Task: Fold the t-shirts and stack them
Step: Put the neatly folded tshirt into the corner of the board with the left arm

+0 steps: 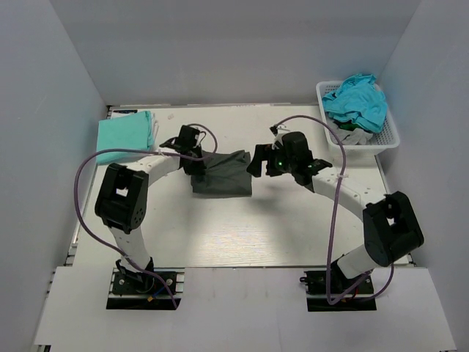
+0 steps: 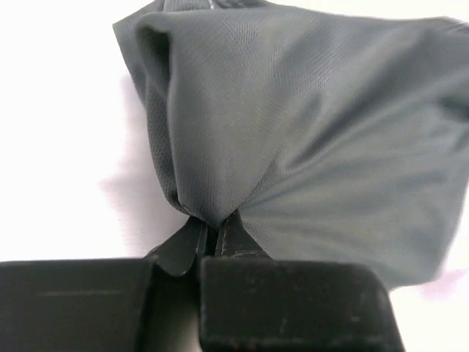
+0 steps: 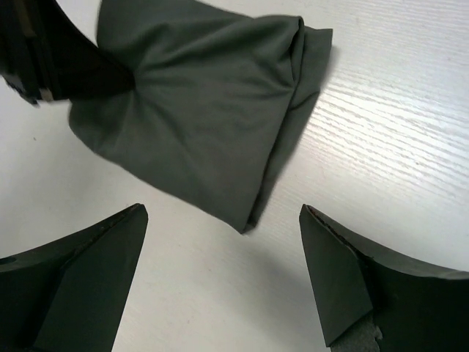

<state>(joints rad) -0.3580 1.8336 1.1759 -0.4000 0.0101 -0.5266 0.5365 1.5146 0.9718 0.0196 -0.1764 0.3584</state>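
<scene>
White panels wall in a pale wood-grain table [image 1: 242, 235]. At its middle lies a folded dark charcoal-grey cloth t-shirt [image 1: 223, 176], its left edge bunched and clamped in the left arm's jaws. The right arm's jaws hang spread apart just right of it, holding nothing. A folded mint-green t-shirt [image 1: 126, 132] sits far left, and crumpled teal t-shirts [image 1: 357, 101] fill the white plastic lattice basket [image 1: 388, 139] far right. Hauling by that single pinch could pull the fold open. The unheld right side might trail and crumple.
</scene>
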